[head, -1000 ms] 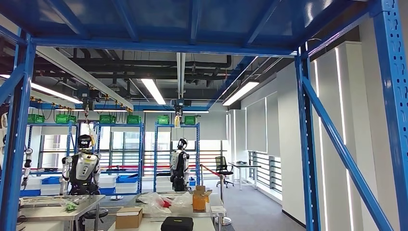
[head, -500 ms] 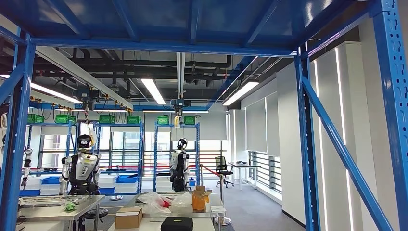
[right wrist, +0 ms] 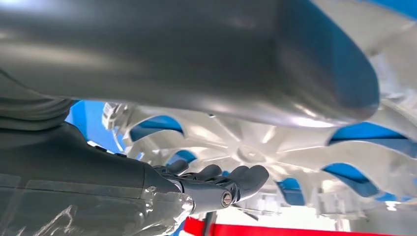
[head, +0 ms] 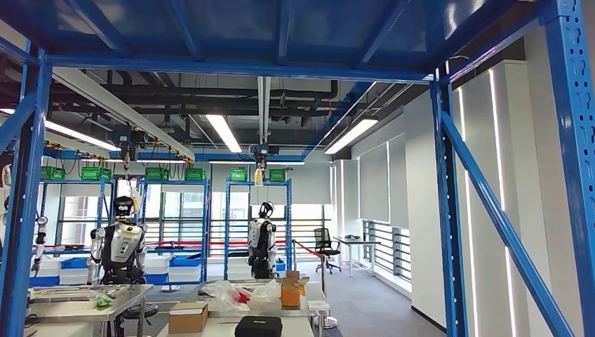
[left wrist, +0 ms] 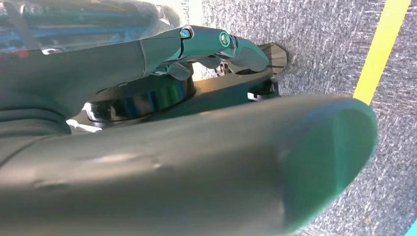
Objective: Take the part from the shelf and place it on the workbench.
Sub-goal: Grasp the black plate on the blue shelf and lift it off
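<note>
The part (right wrist: 295, 147) is a silvery white casting with spokes fanning from a hub, seen against blue in the right wrist view. My right hand (right wrist: 216, 187) is close in front of it, with the thumb across one side and the dark fingers (right wrist: 246, 177) curled just by the hub. Whether the hand grips the part is hidden. In the left wrist view my left hand (left wrist: 206, 44) hangs over grey carpet, its fingers stretched out apart from the thumb and holding nothing. The blue shelf frame (head: 449, 210) surrounds the head view.
Beyond the shelf frame, two other humanoid robots (head: 121, 246) (head: 262, 242) stand among blue racks. Tables (head: 91, 298) carry a cardboard box (head: 188, 317), plastic bags, an orange box (head: 292, 291) and a black case (head: 258, 326). A yellow line (left wrist: 381, 49) crosses the carpet.
</note>
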